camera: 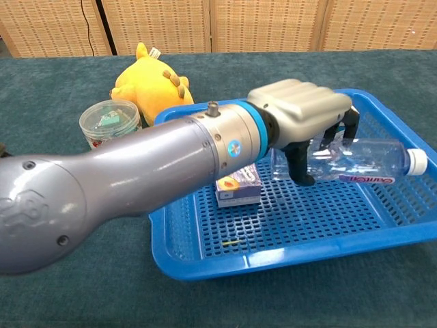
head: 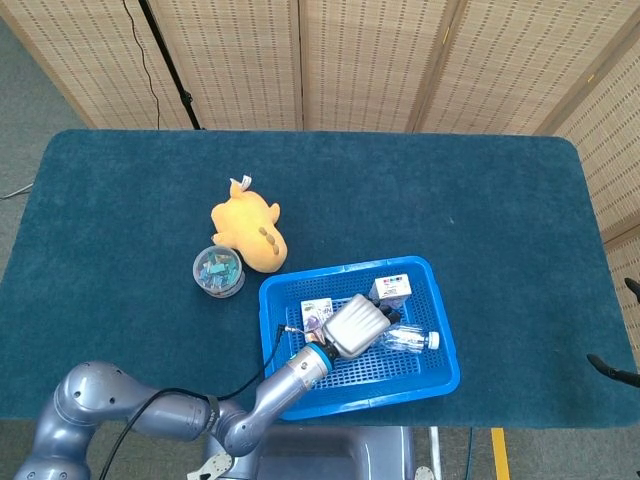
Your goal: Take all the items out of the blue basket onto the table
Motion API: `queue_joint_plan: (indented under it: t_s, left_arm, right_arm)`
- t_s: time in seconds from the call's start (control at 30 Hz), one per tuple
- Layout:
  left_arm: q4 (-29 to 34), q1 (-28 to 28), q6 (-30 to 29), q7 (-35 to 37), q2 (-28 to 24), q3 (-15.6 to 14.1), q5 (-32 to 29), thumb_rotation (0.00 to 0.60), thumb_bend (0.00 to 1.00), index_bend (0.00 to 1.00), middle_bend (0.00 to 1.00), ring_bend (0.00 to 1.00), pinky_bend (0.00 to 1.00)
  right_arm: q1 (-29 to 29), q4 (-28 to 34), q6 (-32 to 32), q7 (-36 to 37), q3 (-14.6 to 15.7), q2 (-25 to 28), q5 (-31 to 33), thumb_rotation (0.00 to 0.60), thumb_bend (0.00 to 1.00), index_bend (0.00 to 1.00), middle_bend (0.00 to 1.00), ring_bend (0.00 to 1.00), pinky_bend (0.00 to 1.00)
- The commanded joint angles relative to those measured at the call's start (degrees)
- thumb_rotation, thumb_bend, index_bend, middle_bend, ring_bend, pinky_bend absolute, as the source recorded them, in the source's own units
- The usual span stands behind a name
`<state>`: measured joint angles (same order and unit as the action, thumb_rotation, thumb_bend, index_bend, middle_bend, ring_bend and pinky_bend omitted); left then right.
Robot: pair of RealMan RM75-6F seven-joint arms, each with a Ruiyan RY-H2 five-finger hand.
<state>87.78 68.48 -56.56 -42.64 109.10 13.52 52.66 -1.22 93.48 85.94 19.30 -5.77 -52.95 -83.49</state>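
My left hand [camera: 304,119] grips a clear plastic bottle [camera: 362,160] with a white cap, lying level and held above the floor of the blue basket [camera: 273,263]. In the head view the left hand [head: 357,325] is over the middle of the basket [head: 272,300], and the bottle [head: 410,341] pokes out to its right. A small purple and orange box [camera: 237,186] lies on the basket floor under my forearm. A white box [head: 390,290] stands in the basket's far corner. My right hand's fingertips show at the head view's right edge.
A yellow plush toy [head: 252,232] and a clear jar of clips [head: 218,270] sit on the teal table just left of the basket. They appear again at the chest view's upper left, the plush [camera: 151,85] behind the jar [camera: 109,123].
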Motion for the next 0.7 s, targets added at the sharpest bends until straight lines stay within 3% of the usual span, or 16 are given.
queue_joint_plan:
  t_s: [0.03,0.2,0.4,0.57,0.7]
  left_arm:
    - [8.2,-2.1,-3.0,0.6,-6.7,1.8,2.7,0.6,0.3,0.56,0.45,0.47,0.61]
    - [18.2,-6.4,-6.8,0.7,-18.2,1.6,5.7,0.6,0.29,0.56,0.45,0.47,0.61]
    - [23.7,-15.9,-10.7,10.8,-32.8,-3.1,14.3,0.6,0.29,0.56,0.45,0.47,0.61]
    - [18.8,-24.8,-15.6,25.4,-41.3,-9.5,26.4,0.6,0.28,0.56,0.45,0.47,0.61]
    - [9.8,-30.1,-19.4,32.0,-41.7,-15.4,35.0,0.6,0.28,0.56,0.46,0.47,0.61]
  right_arm:
    - [0.0,0.1,0.1,-0.2,0.1,0.0,-0.2,0.6,0.0,0.0,0.0,0.0,0.0]
    - [0.1,0.5,0.3,-1.0,0.4,-0.2,-0.8,0.6,0.0,0.0,0.0,0.0,0.0]
    - [0.1,1.0,0.6,-1.9,0.7,-0.3,-1.6,0.6,0.0,0.0,0.0,0.0,0.0]
    - [0.1,1.5,0.8,-2.9,0.9,-0.5,-2.1,0.6,0.0,0.0,0.0,0.0,0.0]
    - [-0.2,1.9,0.6,-4.0,1.0,-0.8,-2.4,0.6,0.0,0.0,0.0,0.0,0.0]
